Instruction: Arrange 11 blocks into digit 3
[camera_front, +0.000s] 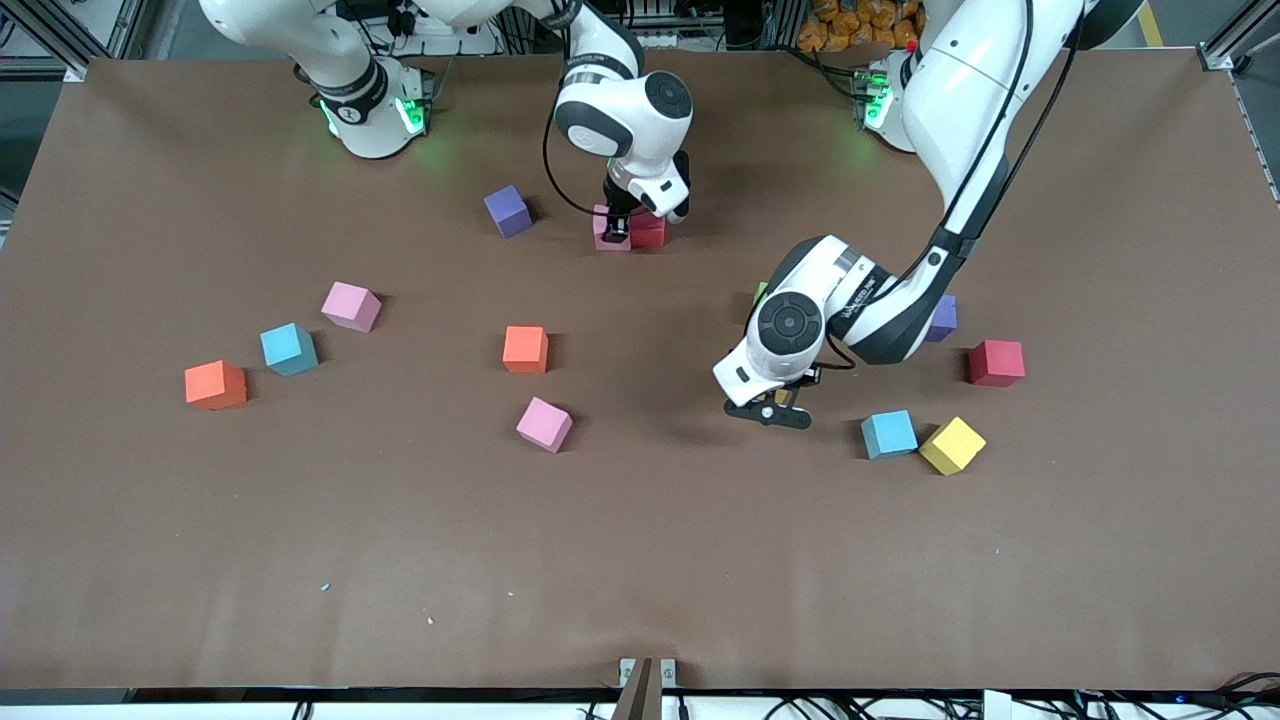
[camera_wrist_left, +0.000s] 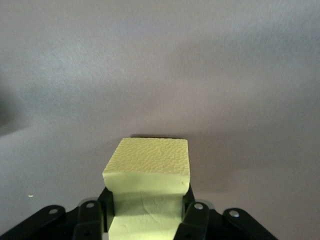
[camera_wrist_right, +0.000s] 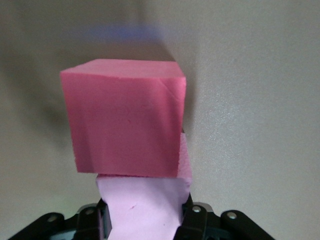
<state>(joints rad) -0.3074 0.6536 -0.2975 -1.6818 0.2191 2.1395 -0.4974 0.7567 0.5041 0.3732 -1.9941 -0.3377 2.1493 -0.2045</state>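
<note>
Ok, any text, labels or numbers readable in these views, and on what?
No text can be read.
Left arm's forearm: a line of dark lettering, too small to read.
Blocks: no markings show, neither on the yellow block in the left gripper near a blue block, nor on the pink block in the right gripper beside a red block.
</note>
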